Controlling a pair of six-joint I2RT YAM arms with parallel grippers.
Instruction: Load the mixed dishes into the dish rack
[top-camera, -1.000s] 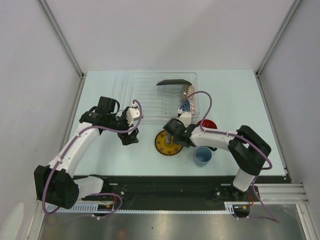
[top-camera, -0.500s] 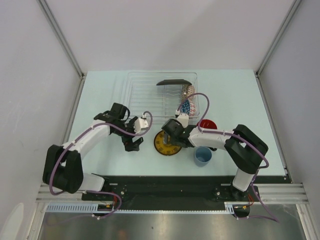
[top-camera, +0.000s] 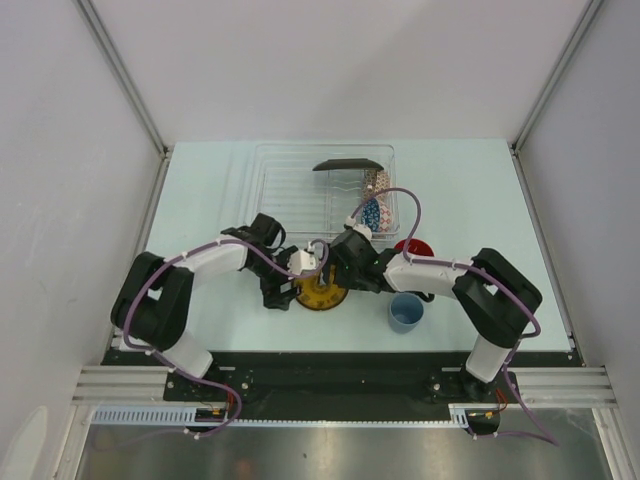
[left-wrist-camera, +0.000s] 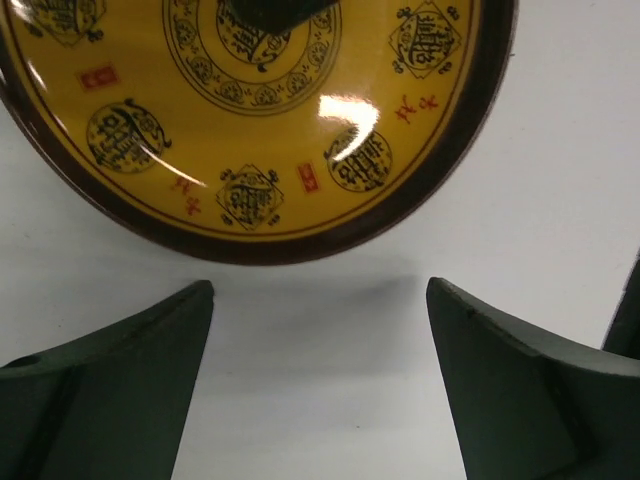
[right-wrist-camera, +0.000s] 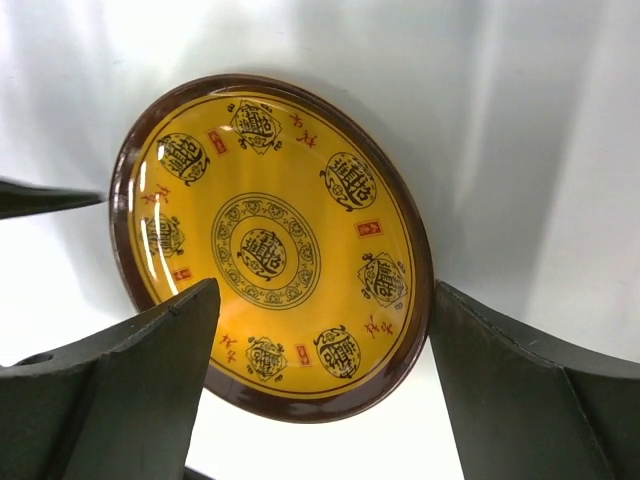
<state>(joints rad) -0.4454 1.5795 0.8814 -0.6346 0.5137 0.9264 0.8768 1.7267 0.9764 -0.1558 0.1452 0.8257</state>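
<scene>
It was a lab test booth: bare white walls (top-camera: 340, 60), metal frame posts (top-camera: 125, 80), mounting rail (top-camera: 560, 383) at 6 o'clock.

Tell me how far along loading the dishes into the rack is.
About halfway. Done: the black square plate, beige bowl and blue bowl stand in the dish rack. In hand: the yellow saucer lies flat on the table, with the right gripper open over it and the left gripper open at its rim; neither grips it. Left: saucer, red-inside mug, light-blue cup.
</scene>
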